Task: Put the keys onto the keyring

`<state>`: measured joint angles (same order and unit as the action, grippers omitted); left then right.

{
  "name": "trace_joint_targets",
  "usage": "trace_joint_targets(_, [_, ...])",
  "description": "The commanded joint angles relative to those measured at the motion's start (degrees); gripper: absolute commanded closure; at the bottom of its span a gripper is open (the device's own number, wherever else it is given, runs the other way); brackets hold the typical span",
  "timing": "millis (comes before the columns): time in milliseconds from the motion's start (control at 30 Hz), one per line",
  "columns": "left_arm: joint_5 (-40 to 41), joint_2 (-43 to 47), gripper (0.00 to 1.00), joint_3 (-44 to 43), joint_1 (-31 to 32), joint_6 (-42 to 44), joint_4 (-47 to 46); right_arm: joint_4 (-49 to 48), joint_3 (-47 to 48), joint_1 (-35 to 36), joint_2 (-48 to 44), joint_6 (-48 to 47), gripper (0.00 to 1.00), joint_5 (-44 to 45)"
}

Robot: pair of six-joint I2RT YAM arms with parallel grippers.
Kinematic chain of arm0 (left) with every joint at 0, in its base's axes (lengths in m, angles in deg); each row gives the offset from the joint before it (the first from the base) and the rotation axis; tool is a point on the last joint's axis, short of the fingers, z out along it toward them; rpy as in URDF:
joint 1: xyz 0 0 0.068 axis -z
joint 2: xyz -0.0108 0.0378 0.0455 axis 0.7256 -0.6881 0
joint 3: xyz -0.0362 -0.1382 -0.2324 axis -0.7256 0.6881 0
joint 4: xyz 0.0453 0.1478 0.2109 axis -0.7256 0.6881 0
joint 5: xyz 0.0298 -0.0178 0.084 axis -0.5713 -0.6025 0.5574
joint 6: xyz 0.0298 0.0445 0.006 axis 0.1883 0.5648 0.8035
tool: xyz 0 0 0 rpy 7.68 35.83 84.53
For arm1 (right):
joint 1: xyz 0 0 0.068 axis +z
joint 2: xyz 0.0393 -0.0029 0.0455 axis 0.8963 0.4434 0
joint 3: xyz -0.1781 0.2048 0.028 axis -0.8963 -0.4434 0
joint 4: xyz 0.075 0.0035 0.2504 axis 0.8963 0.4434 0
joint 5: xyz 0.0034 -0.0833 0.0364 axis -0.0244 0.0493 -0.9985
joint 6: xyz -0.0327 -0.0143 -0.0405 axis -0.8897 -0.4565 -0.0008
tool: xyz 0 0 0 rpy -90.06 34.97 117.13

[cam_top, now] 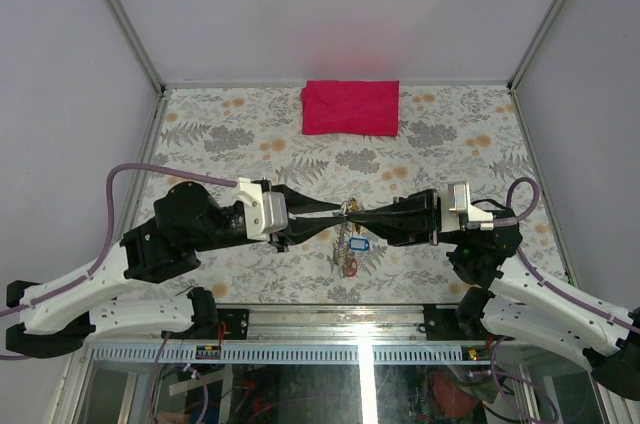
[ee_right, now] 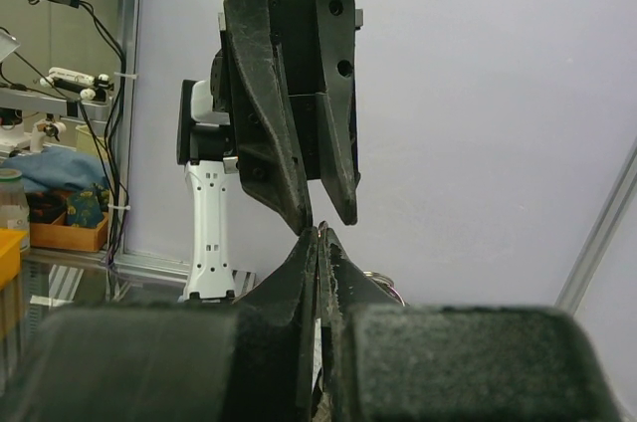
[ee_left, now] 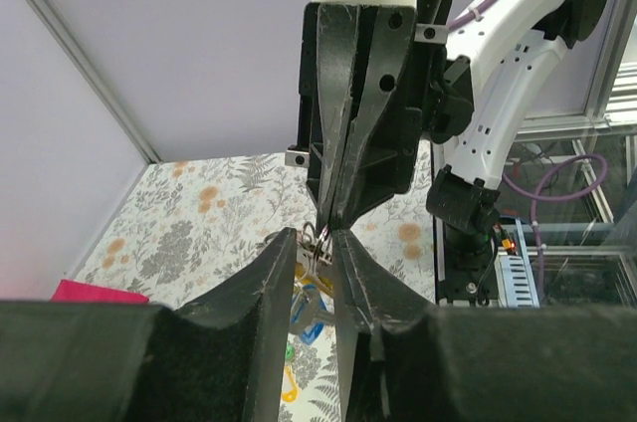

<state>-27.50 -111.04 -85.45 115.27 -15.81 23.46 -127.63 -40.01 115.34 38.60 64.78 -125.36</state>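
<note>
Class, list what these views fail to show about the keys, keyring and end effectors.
- Top view: the keys hang clustered, too small to count.
- Left wrist view: the keyring shows only as wire bits; both end effectors' fingers hide the rest.
- Right wrist view: what the shut right end effector pinches is hidden between its pads.
- All views: whether the left end effector grips anything is unclear.

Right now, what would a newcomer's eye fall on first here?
The left claw and right claw, both black, meet tip to tip over the flowered table, at a small bunch of keys. A bright red cloth lies at the table's far edge.
</note>
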Motion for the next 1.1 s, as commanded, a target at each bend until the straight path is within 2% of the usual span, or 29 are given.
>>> trace_joint_targets(0, [-0.50,0.26,0.77,-2.25,0.19,2.20,3.05,-3.34,3.14,0.06,-1.24,-0.60,1.00,-0.08])
trace_joint_targets(1067, [-1.37,-1.13,0.79,-4.66,0.15,3.84,6.48,-0.48,3.98,0.07,0.15,-0.80,1.00,-2.19])
